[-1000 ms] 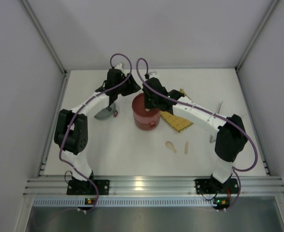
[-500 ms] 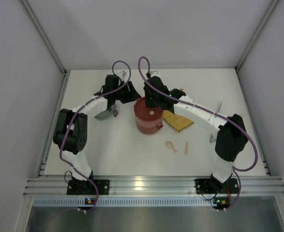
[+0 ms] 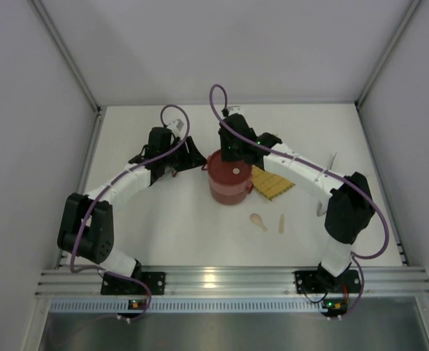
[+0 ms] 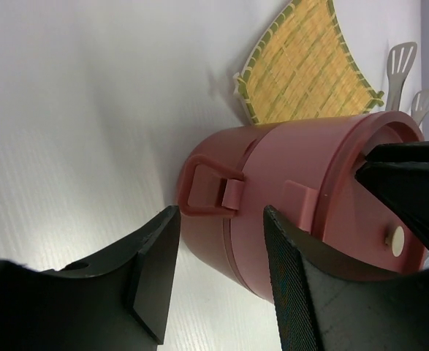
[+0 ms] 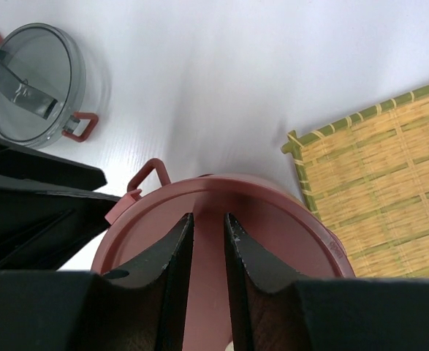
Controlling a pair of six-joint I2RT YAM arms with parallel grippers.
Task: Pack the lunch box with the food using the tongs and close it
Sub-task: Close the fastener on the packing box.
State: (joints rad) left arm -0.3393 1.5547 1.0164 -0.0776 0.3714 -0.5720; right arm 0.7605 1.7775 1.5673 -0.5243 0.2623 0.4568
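A maroon round lunch box [image 3: 230,183] stands mid-worktop [image 3: 185,219], stacked, with its flat lid [image 5: 272,219] on top. The right claw [image 5: 207,248] is down on the lid, its fingers close together with only a narrow strip of maroon showing between them. Whether they pinch a ridge there or merely rest on the lid cannot be told. The left claw [image 4: 220,219] is spread wide beside the lunch box, one finger on each side of its looped side handle [image 4: 203,191] and not touching it. A yellow woven mat [image 4: 309,69] lies just beside the lunch box on the right arm's side, with the tongs [image 4: 402,62] beyond it. A beige spoon [image 3: 259,221] and stick [image 3: 281,223] lie between the lunch box and the arm bases. A grey round dish with red handles [image 5: 35,84] sits near the lunch box on the left arm's side. It may be a part left out of the stack. The likely risks are that the left claw closes unevenly on the handle and drags or tips the lunch box, that off-centre pressure from above skews the lid, or that the two claws knock together in the tight space. No food is visible, and the overhead view hides the grey dish under the left arm.
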